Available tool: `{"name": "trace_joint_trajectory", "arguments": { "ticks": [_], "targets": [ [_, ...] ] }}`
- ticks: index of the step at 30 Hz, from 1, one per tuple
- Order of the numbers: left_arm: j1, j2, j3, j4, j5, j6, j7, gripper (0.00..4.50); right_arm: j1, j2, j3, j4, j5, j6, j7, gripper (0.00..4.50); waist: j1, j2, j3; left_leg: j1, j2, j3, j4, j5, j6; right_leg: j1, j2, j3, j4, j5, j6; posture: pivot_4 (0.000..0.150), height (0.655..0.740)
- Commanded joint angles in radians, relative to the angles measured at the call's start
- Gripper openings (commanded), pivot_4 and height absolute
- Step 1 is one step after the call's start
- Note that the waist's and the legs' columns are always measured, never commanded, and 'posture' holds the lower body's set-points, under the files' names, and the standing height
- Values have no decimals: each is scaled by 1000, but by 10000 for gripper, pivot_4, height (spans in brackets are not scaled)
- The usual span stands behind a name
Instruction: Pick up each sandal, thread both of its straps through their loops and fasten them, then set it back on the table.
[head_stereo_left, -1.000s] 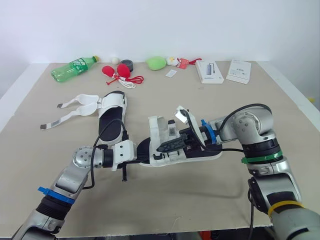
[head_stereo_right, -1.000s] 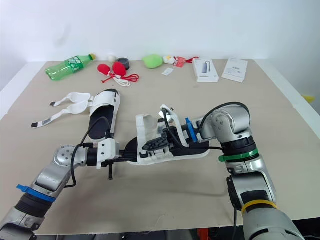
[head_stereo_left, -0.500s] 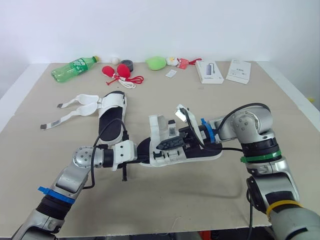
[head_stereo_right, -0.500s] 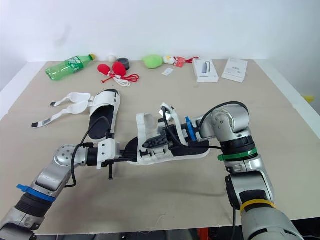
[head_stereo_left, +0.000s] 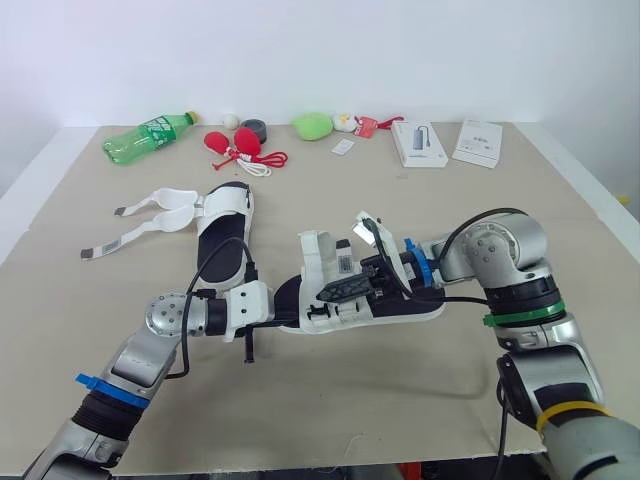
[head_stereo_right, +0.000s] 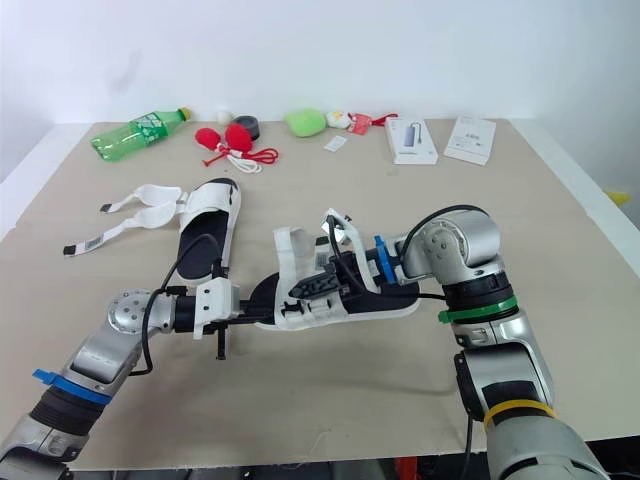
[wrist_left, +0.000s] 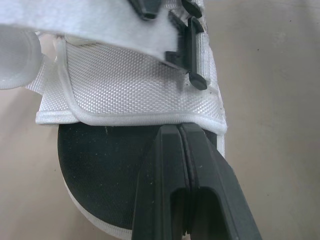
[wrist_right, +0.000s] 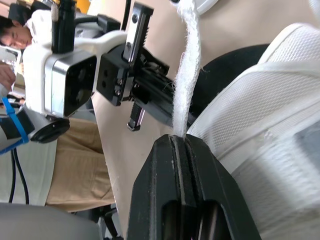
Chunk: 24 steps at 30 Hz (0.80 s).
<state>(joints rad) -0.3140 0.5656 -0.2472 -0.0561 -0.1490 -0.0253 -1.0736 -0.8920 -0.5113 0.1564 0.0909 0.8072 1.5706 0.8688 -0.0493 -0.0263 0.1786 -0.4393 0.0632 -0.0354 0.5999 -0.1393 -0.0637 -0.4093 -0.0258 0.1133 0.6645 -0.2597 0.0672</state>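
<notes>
- White webbing is what the work turns on: the near sandal (head_stereo_left: 360, 300) lies mid-table, toe end toward our left arm, with its mesh upper standing open.
- Our right gripper (wrist_right: 178, 142) has its fingers clenched on a fuzzy white strap (wrist_right: 187, 75), which rises straight out from between the tips.
- Over the last second that gripper has crept a little back toward its own arm, and the strap has come with it. The shift is small, and the sandal itself has not slid.
- We read this as a slow pull to draw the strap clear, not a threading stroke. We cannot see a loop with the strap through it, so we judge this strap still unfastened.
- Our left gripper (wrist_left: 181, 127) has held its place at the toe end. Its fingers are pressed together over the black footbed, tips against the hem of the white mesh. Whether they pinch any material we cannot tell.
- If the left gripper is only resting there, a harder pull from the right could drag the sandal, so we would keep the pull gentle.
- Further back on the table (head_stereo_left: 330, 400) lies the other sandal (head_stereo_left: 225, 225), with its two loose straps (head_stereo_left: 150, 212) splayed flat to the side. We judge the task well short of half done.
</notes>
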Motion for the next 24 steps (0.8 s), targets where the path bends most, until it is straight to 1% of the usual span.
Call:
{"name": "trace_joint_trajectory", "arguments": {
  "ticks": [1, 9, 13, 19, 24],
  "targets": [
    [21, 9, -32, 18, 33, 8, -5, 0, 18, -9, -6, -40, 19, 18, 3, 1467, 0, 0, 0, 0, 0, 0, 0, 0, 0, 0, 0, 0, 0, 0, 0, 1500, 7400],
    [21, 7, -37, 20, 36, 3, -7, 0, 0, 16, -56, 0, 89, 44, -49, 1467, 0, 0, 0, 0, 0, 0, 0, -1, 0, 0, 0, 0, 0, -1, 0, 1500, 7400],
    [21, 6, -40, 21, 39, -1, -6, 0, -14, 36, -82, 76, 169, 44, -124, 1467, 0, 0, 0, 0, 0, 0, 0, -1, 0, 0, 0, 0, 0, -1, 0, 1500, 7400],
    [26, 9, -43, 21, 47, -9, -7, 0, -18, 25, -70, 149, 322, 44, -243, 1467, 0, 0, 0, 0, 0, 0, 0, -1, 0, 0, 0, 0, 0, -1, 0, 1500, 7400],
    [30, 8, -46, 21, 52, -12, -3, 0, -3, 11, -63, 183, 388, 44, -329, 1467, 0, 0, 0, 0, 0, 0, 0, -1, 1, 0, 0, 0, 0, -1, 0, 1500, 7400]
  ]
}}
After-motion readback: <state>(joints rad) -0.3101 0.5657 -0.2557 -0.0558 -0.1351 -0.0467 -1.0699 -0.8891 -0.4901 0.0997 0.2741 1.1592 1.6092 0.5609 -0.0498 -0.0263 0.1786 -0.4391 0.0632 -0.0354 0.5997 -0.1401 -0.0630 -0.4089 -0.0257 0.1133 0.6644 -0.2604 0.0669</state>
